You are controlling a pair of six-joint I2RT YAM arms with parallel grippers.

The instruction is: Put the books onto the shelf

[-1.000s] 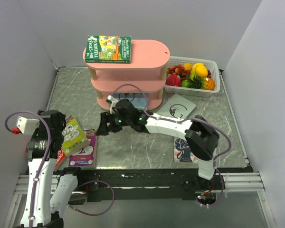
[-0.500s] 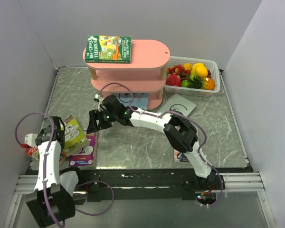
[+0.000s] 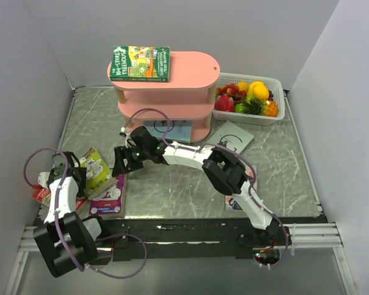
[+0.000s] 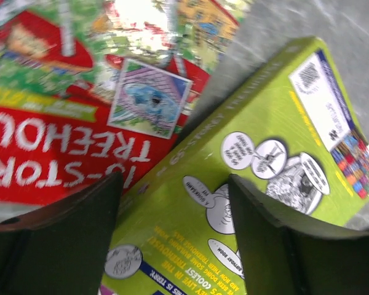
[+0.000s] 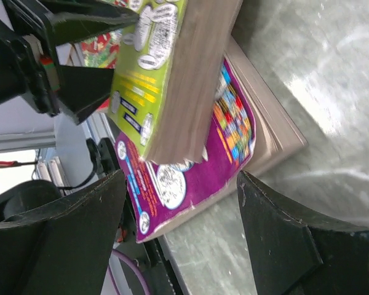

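At the lower left of the overhead view, the lime green book [image 3: 96, 172] lies tilted, with 1 end propped on the purple book [image 3: 109, 198]. The purple book lies flat on the grey marbled table [image 3: 166, 190].

The left gripper [image 4: 172, 184] has its 2 fingers spread wide, 1 on each side of the lime green cover. In the right wrist view they straddle the book's far edge, 1 above and 1 below, and no clamp on it shows. The red Treehouse book [image 4: 43, 135] lies partly under the lime green one, in the upper left of the left wrist view.

The right gripper [image 5: 181, 181] points at the same stack from the right. Its fingers are wide apart and hold nothing. The lime green book's page edge and the purple cover are just beyond its tips.

The pink shelf [image 3: 190, 64] stands at the top centre of the overhead view. The green Treehouse book [image 3: 140, 63] lies on the left end of its top tier, overhanging the edge. A light blue book [image 3: 172, 130] lies on the bottom tier. A grey-white book [image 3: 230, 140] lies on the table just right of the shelf's foot. A dark book [image 3: 232, 203], right of centre near the bottom, is mostly hidden under the right arm. A white basket of fruit [image 3: 258, 120] sits at the upper right, beside the shelf.
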